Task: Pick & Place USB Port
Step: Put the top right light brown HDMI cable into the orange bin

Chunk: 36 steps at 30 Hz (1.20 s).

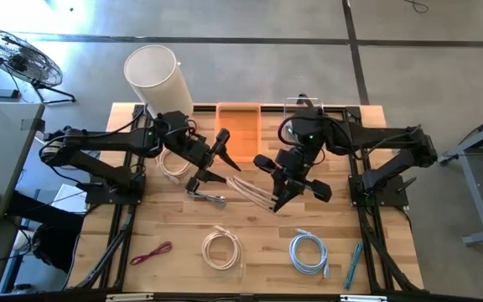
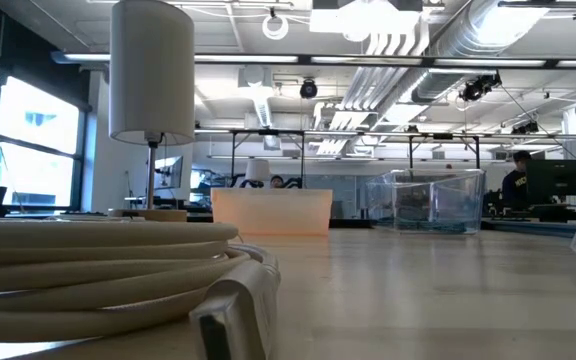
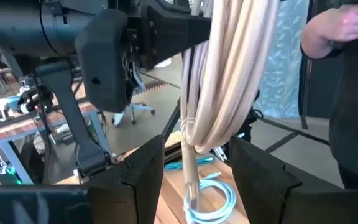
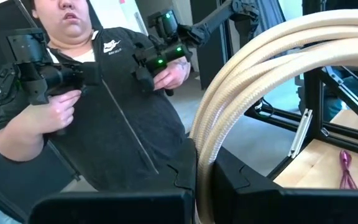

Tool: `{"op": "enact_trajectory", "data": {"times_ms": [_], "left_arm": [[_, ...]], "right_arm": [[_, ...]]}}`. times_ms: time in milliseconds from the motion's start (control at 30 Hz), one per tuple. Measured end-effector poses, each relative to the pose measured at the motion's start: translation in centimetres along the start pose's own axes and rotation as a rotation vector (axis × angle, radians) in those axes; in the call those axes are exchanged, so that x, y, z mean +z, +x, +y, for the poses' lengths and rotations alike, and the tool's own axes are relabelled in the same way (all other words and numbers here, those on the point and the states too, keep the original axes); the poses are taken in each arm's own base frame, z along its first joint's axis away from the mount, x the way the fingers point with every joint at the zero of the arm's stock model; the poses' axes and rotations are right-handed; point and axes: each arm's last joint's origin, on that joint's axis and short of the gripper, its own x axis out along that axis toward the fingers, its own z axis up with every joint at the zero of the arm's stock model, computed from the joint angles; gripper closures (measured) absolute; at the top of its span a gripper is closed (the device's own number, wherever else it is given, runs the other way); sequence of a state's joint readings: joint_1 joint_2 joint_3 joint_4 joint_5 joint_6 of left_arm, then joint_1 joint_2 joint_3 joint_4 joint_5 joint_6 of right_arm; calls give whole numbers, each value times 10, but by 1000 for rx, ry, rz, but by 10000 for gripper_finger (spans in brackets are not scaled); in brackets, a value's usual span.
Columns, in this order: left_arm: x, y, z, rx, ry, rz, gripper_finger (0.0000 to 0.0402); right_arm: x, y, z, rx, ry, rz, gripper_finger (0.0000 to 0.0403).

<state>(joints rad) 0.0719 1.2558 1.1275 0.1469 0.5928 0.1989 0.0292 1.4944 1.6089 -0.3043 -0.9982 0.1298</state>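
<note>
Cable bundle [image 1: 250, 190], beige, hangs between your two grippers just in front of the orange bin [image 1: 238, 127].
Right gripper [image 4: 205, 186] pinches it tight to carry; left gripper [image 3: 194, 168] stands half-open at its tied end, about to close on it.

The counter [image 1: 174, 268] is light brown wood. Near the picture's top sit an orange bin [image 1: 238, 126] and a white tube [image 1: 157, 77]. Low down lie a red cable [image 1: 151, 252], a cream cable [image 1: 222, 249] and a pale blue cable [image 1: 309, 252].
</note>
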Motion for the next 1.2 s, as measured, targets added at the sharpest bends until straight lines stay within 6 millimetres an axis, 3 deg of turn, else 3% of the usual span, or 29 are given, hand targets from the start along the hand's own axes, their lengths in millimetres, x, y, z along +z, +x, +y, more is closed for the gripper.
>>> {"op": "enact_trajectory", "data": {"times_ms": [333, 600, 700, 800, 867, 1067, 1200], "left_arm": [[-1, 3, 0, -58, 7, -24, 224], [-5, 8, 3, -22, 23, -19, 228], [-7, 9, 4, -28, 37, -10, 266], [-7, 8, 3, -56, 94, -18, 358], [-7, 8, 2, -80, 129, -20, 384], [-4, 6, -4, -83, 161, -10, 391], [1, -7, -8, -18, 181, 56, 392]], "right_arm": [[-2, -10, -8, -41, 25, 2, 395], [-12, -7, -31, -72, 72, 24, 395], [-14, -8, -38, -85, 87, 28, 385], [-13, -10, -40, -118, 89, 21, 364], [-12, -13, -38, -140, 83, 15, 351], [-1, -23, -19, -153, 45, -18, 330], [4, -31, 8, -132, 73, -3, 322]]}}
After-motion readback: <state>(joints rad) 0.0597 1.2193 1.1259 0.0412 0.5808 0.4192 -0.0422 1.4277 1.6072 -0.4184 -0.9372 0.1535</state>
